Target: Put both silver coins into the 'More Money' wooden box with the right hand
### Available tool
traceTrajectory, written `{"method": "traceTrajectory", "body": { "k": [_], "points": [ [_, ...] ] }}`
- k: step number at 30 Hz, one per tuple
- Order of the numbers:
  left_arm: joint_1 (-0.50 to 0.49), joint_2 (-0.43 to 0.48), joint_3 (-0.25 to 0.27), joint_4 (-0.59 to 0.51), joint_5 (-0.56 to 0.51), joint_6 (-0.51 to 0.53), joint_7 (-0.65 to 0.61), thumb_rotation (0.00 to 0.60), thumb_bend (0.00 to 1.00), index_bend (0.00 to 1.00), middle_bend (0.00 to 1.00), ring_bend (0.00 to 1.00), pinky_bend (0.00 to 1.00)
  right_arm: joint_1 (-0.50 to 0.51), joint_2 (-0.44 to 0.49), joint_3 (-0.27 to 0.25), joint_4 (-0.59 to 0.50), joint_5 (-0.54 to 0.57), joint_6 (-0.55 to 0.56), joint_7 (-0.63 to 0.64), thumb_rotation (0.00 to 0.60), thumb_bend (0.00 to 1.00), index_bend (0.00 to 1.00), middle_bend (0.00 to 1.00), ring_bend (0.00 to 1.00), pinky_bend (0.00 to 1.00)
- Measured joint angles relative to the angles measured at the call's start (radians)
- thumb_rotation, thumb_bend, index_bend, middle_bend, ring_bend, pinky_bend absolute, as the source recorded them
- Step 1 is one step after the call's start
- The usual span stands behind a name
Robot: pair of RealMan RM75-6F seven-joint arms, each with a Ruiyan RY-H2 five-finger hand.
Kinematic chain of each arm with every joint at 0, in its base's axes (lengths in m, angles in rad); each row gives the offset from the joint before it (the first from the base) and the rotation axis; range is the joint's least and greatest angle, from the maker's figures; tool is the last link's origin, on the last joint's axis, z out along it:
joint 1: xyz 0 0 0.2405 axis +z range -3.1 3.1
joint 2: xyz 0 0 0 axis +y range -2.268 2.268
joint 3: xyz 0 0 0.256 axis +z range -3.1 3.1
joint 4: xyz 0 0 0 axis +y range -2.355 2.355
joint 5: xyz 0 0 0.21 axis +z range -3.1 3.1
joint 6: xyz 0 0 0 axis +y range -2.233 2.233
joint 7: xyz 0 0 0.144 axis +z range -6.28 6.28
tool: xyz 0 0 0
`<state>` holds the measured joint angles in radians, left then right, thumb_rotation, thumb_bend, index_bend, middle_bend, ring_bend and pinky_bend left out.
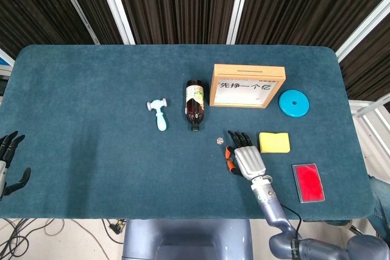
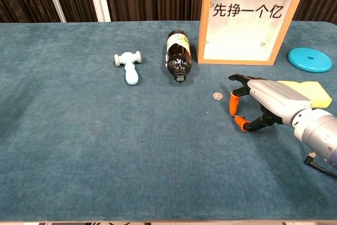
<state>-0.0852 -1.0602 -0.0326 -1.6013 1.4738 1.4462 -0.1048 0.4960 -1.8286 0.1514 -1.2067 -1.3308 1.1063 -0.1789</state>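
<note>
One silver coin (image 1: 219,141) (image 2: 217,96) lies flat on the blue cloth, just left of my right hand (image 1: 245,156) (image 2: 266,105). The hand rests low on the table, its orange-tipped thumb and finger (image 2: 234,106) drawn together at the cloth where the second coin lay. They pinch that coin, and its thin edge shows between their tips. The 'More Money' wooden box (image 1: 248,85) (image 2: 253,19) stands upright behind the hand, with a slot in its top edge. My left hand (image 1: 7,162) hangs off the table's left front edge, fingers apart and holding nothing.
A brown bottle (image 1: 194,105) (image 2: 178,51) lies on its side left of the box, with a pale blue toy hammer (image 1: 159,114) further left. A yellow sponge (image 1: 274,142) sits right of my hand. Beyond is a blue disc (image 1: 294,103), and a red card (image 1: 308,182) lies to the right of my hand.
</note>
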Motion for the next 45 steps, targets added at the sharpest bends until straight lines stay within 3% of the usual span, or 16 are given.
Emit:
{"method": "traceTrajectory", "body": {
  "k": [45],
  "points": [
    [0.000, 0.001, 0.002, -0.003, -0.003, -0.005, 0.009, 0.600, 0.40, 0.12, 0.00, 0.00, 0.00, 0.014, -0.002, 0.019, 0.010, 0.032, -0.005, -0.005, 0.600, 0.50, 0.57, 0.05, 0.00, 0.00]
  ]
}}
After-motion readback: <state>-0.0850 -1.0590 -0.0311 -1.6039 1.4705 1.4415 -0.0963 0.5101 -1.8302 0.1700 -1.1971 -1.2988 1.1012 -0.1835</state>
